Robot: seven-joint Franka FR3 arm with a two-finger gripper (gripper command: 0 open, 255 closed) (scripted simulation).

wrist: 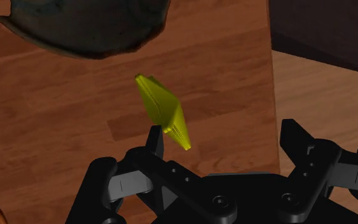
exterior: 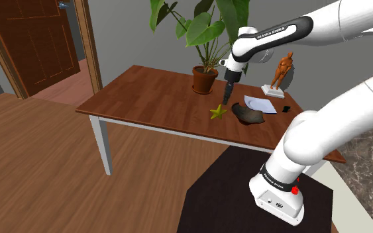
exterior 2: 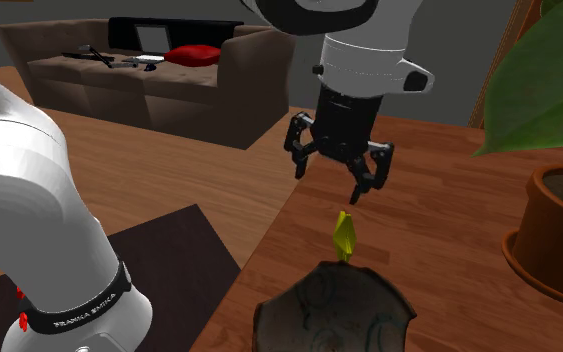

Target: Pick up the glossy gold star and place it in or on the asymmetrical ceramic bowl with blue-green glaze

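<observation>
You are working in a home, in what looks like a living room. A brown sofa (exterior 2: 199, 100) with a red cushion (exterior 2: 191, 53) stands across the wood-plank floor (exterior: 39, 165), and a panelled wooden door (exterior: 36, 40) is set in a grey wall. The table (exterior: 145, 93) (dark wood top, white legs) carries household ornaments: a leafy potted plant (exterior: 205, 79) at its far edge and a small brown figurine (exterior: 282, 69) on a white base near its far corner.
</observation>
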